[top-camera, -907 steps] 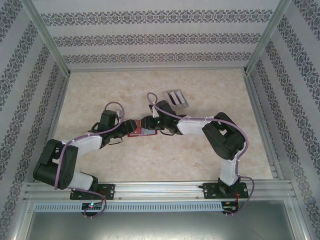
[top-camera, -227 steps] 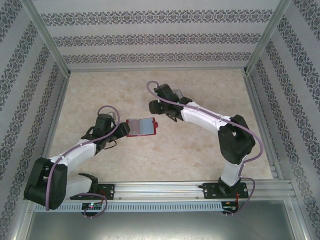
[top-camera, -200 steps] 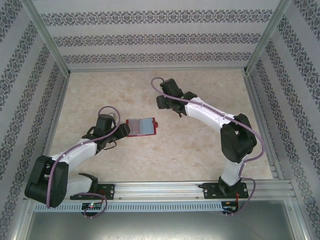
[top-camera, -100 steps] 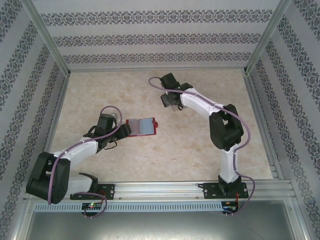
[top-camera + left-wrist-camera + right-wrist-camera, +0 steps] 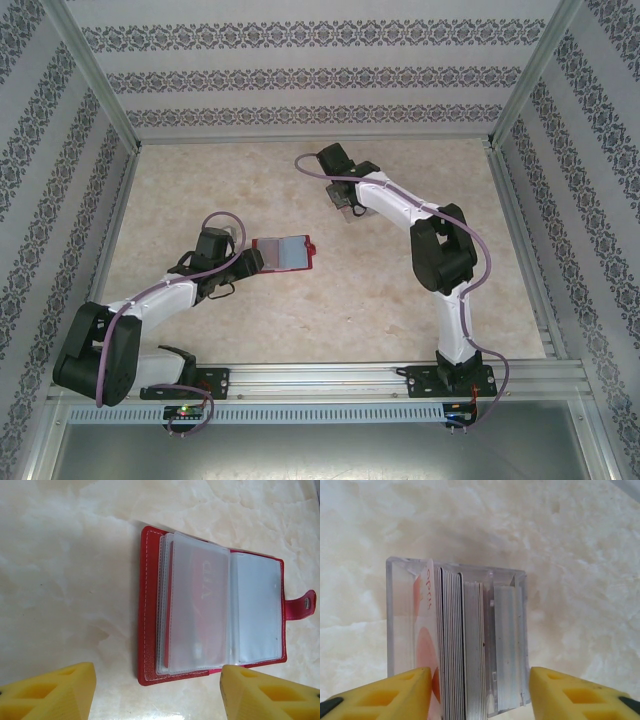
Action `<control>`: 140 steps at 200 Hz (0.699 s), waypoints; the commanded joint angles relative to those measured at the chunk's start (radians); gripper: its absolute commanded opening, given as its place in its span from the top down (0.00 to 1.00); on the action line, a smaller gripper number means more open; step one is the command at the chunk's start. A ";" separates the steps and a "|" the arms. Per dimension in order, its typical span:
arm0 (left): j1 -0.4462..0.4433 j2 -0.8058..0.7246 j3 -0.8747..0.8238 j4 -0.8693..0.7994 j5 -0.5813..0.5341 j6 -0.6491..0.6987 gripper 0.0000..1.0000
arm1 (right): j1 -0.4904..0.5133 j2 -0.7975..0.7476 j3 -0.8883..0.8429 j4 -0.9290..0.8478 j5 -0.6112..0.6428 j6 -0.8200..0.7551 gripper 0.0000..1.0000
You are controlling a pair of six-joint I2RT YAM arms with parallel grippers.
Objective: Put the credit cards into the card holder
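The credit cards (image 5: 452, 640) stand on edge at 12 o'clock of the open right end effector (image 5: 480, 677), edges running 12-to-6; the open left end effector (image 5: 157, 682) faces the card holder (image 5: 150, 605)

In my left wrist view, the only print I can make out is pale lettering on the red card (image 5: 200, 630) under a clear sleeve (image 5: 197, 555) of the open card holder (image 5: 149, 605). It sits at about two o'clock from the view's centre, turned sideways, and looks like "VIP", though I can't be sure. In my right wrist view, the front card (image 5: 422, 630) in the slotted stand (image 5: 512, 630) carries curly red characters at about ten o'clock, too cramped to read.
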 commanded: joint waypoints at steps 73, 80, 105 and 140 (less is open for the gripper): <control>-0.012 0.026 0.039 -0.024 0.015 0.014 0.33 | 0.003 -0.030 0.021 -0.033 0.059 -0.032 0.85; -0.012 0.030 0.037 -0.022 0.014 0.013 0.33 | 0.006 -0.032 0.023 -0.033 0.059 -0.036 0.87; -0.013 0.046 0.046 -0.031 0.018 0.015 0.33 | 0.019 -0.049 0.020 -0.035 0.071 -0.044 0.92; -0.015 0.054 0.042 -0.007 0.048 0.027 0.33 | 0.026 -0.111 -0.006 -0.031 -0.044 -0.016 0.98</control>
